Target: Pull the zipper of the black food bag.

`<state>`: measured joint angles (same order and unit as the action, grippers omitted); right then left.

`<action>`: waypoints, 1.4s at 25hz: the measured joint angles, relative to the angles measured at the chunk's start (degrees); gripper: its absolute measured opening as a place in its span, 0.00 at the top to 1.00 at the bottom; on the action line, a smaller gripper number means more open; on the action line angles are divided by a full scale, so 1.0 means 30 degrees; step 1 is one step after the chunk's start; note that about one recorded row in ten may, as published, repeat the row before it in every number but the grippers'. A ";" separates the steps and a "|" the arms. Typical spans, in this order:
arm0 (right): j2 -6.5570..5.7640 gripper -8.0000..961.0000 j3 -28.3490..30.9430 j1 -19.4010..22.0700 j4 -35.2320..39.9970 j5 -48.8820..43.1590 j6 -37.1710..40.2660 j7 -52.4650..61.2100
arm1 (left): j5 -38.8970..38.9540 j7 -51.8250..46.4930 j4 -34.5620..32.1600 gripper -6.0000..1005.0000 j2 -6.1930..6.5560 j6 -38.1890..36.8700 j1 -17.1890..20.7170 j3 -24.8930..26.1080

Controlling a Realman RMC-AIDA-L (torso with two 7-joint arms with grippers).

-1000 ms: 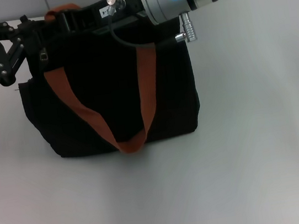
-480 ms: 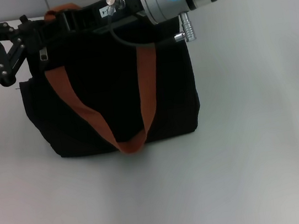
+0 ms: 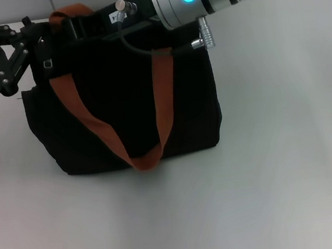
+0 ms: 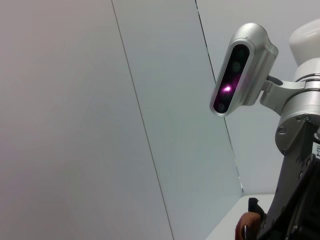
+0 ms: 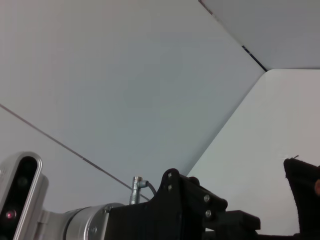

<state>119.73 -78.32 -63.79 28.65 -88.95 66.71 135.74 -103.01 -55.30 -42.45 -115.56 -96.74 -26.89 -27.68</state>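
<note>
- We see the black food bag standing upright on the white surface, boxy, one rust-orange handle drooping down its front
- We see the zipper, a small silver tab, at the bag's top left corner

Right gripper fingers lost against the black bag top. Zipper barely discernible. Left gripper fingertips unclear.

White table w/ black food bag on it.
</note>
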 joint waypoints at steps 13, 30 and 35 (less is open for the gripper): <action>0.0049 0.86 -0.0705 -0.0121 -0.0017 0.0004 -0.0749 -0.0033 | -0.0017 0.0007 0.0002 0.96 -0.0036 -0.0069 0.0000 -0.0002; -0.0032 0.99 -0.0794 0.0837 0.1690 -0.0747 -0.0835 0.0487 | 0.0000 -0.0007 0.0000 0.96 0.0009 -0.0093 0.0136 0.0134; -0.0064 0.99 -0.0818 0.0917 0.2000 -0.1284 -0.0881 0.0924 | 0.0006 0.0001 0.0001 0.96 0.0063 -0.0058 0.0173 0.0166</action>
<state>119.53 -80.77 -61.03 34.65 -92.80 64.07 138.51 -103.00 -55.30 -42.45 -115.37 -96.91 -26.37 -27.18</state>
